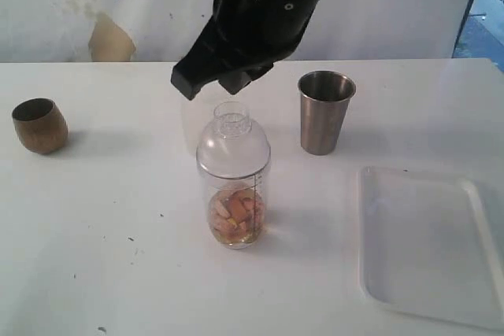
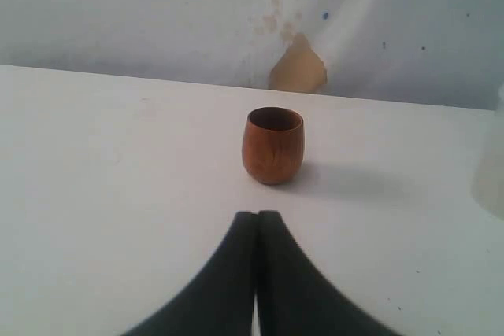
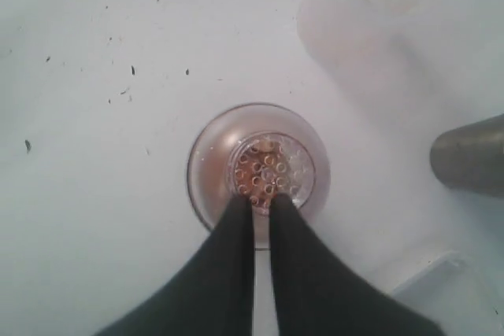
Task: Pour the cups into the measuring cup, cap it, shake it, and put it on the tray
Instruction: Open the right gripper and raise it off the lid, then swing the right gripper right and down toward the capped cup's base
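Note:
The clear measuring cup (image 1: 234, 202) stands mid-table with orange-brown pieces in its base and a clear domed strainer lid (image 1: 233, 145) on top. My right gripper (image 1: 213, 84) hovers just above the lid, apart from it. In the right wrist view its fingers (image 3: 261, 204) are together with only a thin slit between them, holding nothing, over the lid's holes (image 3: 268, 167). The brown wooden cup (image 1: 39, 125) stands upright at far left. My left gripper (image 2: 257, 214) is shut and empty, well away from this cup (image 2: 272, 145). The steel tumbler (image 1: 325, 112) stands upright right of the measuring cup.
The white tray (image 1: 429, 245) lies at the front right, its corner (image 3: 425, 269) near the measuring cup. A frosted translucent cup (image 3: 370, 29) stands close behind the measuring cup. The tumbler is well apart from the right gripper.

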Action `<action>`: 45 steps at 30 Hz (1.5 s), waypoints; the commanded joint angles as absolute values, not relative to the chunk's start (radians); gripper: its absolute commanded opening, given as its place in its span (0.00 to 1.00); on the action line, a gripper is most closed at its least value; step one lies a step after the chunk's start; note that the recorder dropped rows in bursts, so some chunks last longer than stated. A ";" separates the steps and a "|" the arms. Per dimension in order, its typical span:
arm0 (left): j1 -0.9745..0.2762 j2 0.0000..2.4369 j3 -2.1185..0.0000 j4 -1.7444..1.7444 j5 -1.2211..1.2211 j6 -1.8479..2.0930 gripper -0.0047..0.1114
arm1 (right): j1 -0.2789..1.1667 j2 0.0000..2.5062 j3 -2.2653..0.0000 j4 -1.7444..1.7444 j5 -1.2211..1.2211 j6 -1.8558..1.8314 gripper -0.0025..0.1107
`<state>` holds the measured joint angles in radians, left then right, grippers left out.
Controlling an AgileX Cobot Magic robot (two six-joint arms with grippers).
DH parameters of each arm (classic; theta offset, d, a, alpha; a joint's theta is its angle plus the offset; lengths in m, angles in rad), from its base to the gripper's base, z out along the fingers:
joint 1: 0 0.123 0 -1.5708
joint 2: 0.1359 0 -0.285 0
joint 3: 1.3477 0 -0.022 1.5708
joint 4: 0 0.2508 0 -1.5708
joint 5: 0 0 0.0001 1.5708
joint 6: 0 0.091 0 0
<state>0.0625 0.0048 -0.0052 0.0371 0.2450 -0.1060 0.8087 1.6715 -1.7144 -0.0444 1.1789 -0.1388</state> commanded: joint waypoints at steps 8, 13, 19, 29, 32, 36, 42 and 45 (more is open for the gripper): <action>0.065 0.000 0.000 0.034 0.243 -0.108 0.04 | 0.807 1.668 -1.538 -0.044 0.971 -0.155 0.02; 0.065 0.000 0.000 0.034 0.243 -0.108 0.04 | 0.807 1.660 -1.514 -0.052 0.953 -0.155 0.02; 0.065 0.000 0.000 0.034 0.243 -0.108 0.04 | 0.807 1.590 -1.514 -0.054 0.834 -0.155 0.02; 0.065 0.000 0.000 0.034 0.243 -0.108 0.04 | 0.807 1.394 -1.514 -0.104 0.943 -0.133 0.28; 0.065 0.000 0.000 0.034 0.243 -0.108 0.04 | 0.807 1.338 -1.510 -0.104 1.017 -0.124 0.49; 0.065 0.000 0.000 0.034 0.243 -0.108 0.04 | 0.807 1.295 -1.474 -0.104 1.160 -0.124 0.72; 0.065 0.000 0.000 0.034 0.243 -0.108 0.04 | 0.807 1.251 -1.317 -0.097 1.044 -0.047 0.74; 0.065 0.000 0.000 0.034 0.243 -0.108 0.04 | 0.807 1.204 -1.212 -0.086 0.854 -0.029 0.74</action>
